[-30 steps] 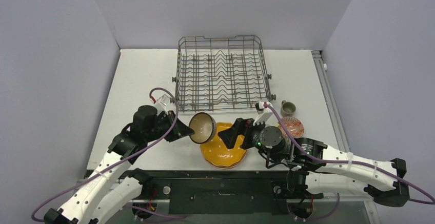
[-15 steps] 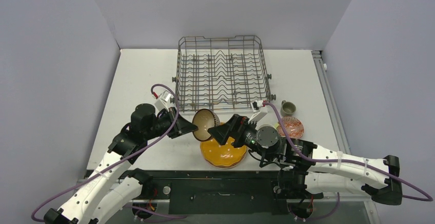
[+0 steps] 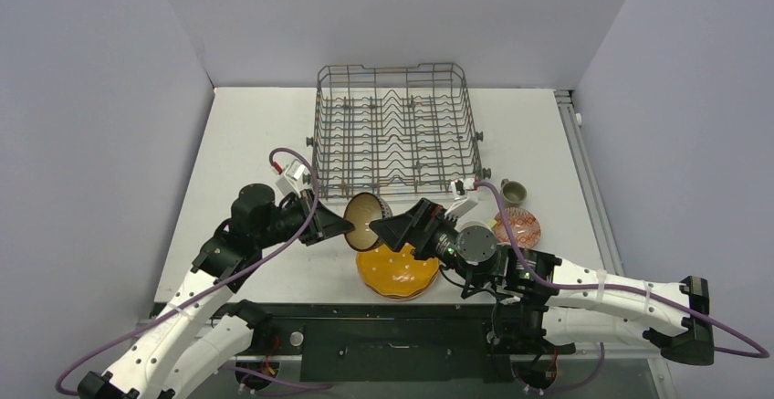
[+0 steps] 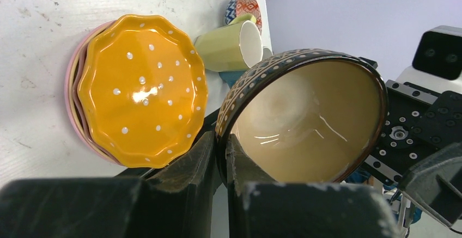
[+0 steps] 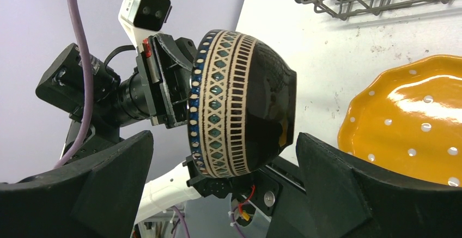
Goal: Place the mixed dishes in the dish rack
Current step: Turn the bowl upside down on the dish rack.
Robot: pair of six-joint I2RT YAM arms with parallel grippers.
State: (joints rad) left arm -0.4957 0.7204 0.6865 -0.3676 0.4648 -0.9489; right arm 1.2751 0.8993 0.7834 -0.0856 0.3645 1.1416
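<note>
My left gripper (image 4: 222,140) is shut on the rim of the dark brown bowl (image 4: 305,123), holding it on edge in the air in front of the dish rack (image 3: 392,189). My right gripper (image 5: 223,140) is open, with its fingers (image 5: 332,178) either side of the bowl's patterned outside (image 5: 239,102) and gaps showing on both sides. Below lies the orange dotted plate (image 3: 397,271) on top of a stack with pink edges (image 4: 71,96). A pale-yellow mug (image 4: 229,44) stands upright beside the stack.
A blue-white patterned bowl (image 3: 517,226) and a small grey mug (image 3: 511,192) sit right of the rack's front corner. A blue mug (image 4: 231,77) peeks out under the yellow one. The rack holds no dishes. Grey walls enclose the table on three sides.
My right gripper has swung left from over the plates until its open fingers straddle the bowl. My left gripper carried the bowl slightly right to meet it.
</note>
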